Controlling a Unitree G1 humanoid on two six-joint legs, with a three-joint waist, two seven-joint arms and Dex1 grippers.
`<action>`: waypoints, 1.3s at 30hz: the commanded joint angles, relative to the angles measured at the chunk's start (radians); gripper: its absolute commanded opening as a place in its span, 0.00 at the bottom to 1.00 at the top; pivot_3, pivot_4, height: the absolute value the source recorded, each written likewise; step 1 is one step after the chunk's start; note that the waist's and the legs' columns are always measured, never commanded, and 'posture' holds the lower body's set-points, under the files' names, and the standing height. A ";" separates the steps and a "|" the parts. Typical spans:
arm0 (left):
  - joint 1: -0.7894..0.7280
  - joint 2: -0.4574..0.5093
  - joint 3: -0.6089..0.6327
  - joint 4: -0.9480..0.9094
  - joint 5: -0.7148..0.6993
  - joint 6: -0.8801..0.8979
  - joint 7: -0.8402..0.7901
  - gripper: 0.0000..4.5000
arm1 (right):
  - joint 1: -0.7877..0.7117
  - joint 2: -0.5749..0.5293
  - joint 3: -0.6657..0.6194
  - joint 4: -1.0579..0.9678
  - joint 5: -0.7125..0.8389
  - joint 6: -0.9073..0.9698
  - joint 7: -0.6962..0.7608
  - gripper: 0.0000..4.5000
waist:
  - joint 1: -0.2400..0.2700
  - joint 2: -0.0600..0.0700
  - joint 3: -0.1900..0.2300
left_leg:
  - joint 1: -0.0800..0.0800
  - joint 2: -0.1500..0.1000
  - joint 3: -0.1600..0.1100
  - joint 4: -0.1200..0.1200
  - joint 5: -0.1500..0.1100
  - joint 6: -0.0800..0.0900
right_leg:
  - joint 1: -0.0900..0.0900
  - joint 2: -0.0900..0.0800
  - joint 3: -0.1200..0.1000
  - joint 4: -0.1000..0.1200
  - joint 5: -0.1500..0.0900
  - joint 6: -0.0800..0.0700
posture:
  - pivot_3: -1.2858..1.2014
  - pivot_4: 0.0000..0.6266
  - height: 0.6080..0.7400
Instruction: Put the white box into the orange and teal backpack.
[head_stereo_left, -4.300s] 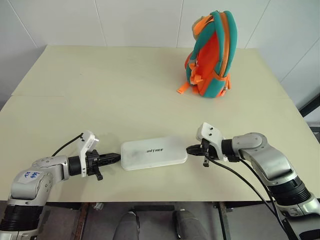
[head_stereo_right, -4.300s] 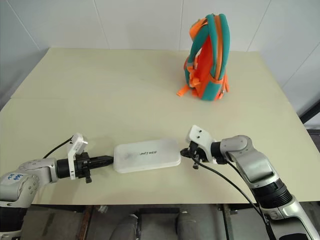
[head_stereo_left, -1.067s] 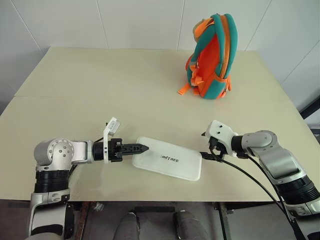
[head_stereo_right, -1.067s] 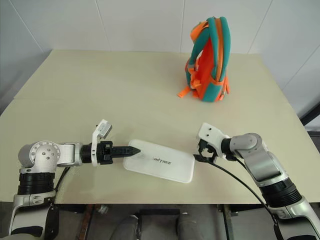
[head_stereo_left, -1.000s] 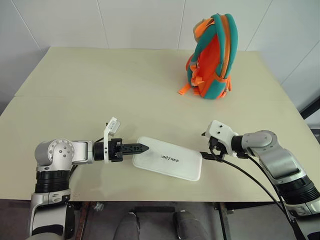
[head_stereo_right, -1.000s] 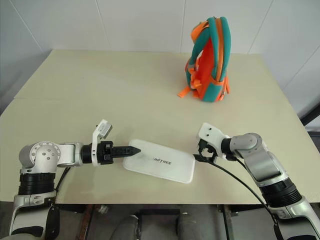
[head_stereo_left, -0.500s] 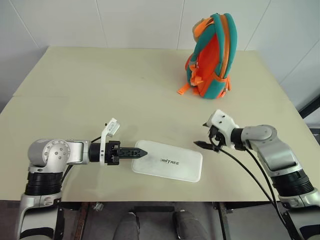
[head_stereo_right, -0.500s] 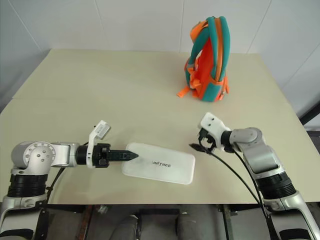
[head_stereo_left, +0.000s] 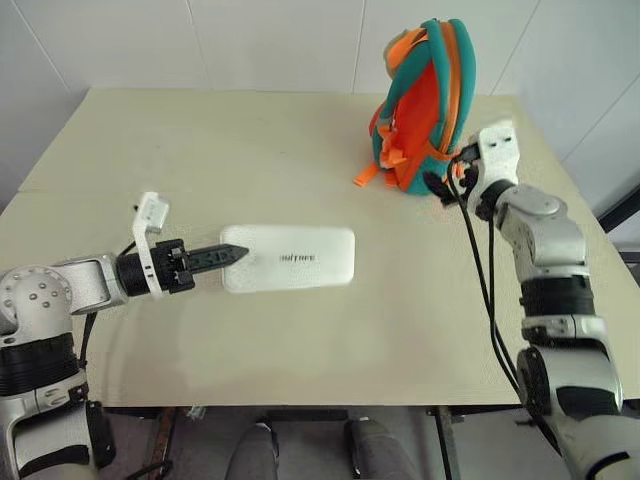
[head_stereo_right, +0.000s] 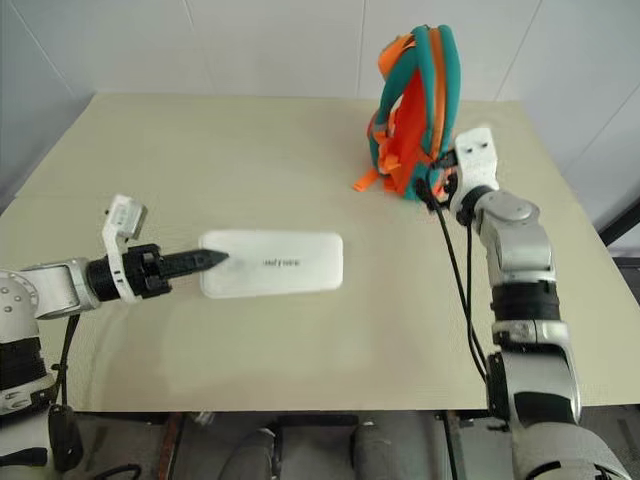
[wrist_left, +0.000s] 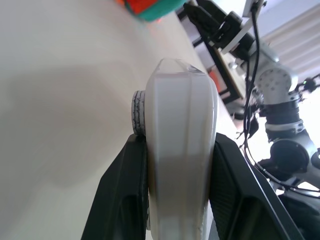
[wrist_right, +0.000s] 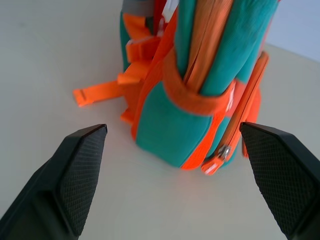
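The white box (head_stereo_left: 288, 258), rigid and smooth, is held by its short end in the left gripper (head_stereo_left: 232, 252), above the table (head_stereo_left: 200, 160). The right gripper (head_stereo_right: 432, 190) is spread wide beside the soft orange and teal backpack (head_stereo_left: 425, 105).

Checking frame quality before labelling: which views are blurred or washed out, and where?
Left eye view: white box smeared, lettering barely legible. Left wrist view: box end soft, background washed out. Right wrist view: backpack sharp, gripper fingers slightly soft.
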 joint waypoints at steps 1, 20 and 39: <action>-0.021 -0.030 0.059 -0.021 -0.058 0.009 0.037 0.28 | -0.089 0.024 -0.044 0.142 0.006 -0.125 -0.074 1.00 | 0.000 0.000 0.000 | -0.001 0.000 0.000 0.000 0.000 0.000 | -0.001 0.000 0.000 -0.001 0.000 0.000 | 0.52 0.24 1.00; 0.026 -0.053 0.146 -0.080 -0.165 0.016 0.181 0.27 | -0.316 0.070 -0.068 0.533 0.010 -0.387 -0.170 0.27 | -0.023 0.000 0.000 | -0.010 0.001 0.001 0.000 0.003 -0.006 | -0.013 0.001 0.001 0.007 0.000 0.000 | 0.52 0.24 1.00; -0.064 0.086 0.045 0.118 -0.104 -0.084 0.093 0.27 | 0.100 -0.080 -0.093 -0.347 0.162 0.101 0.033 0.00 | -0.019 0.006 0.003 | -0.014 0.001 0.001 -0.001 0.004 -0.007 | -0.017 0.001 0.000 0.012 -0.002 0.000 | 0.52 0.24 1.00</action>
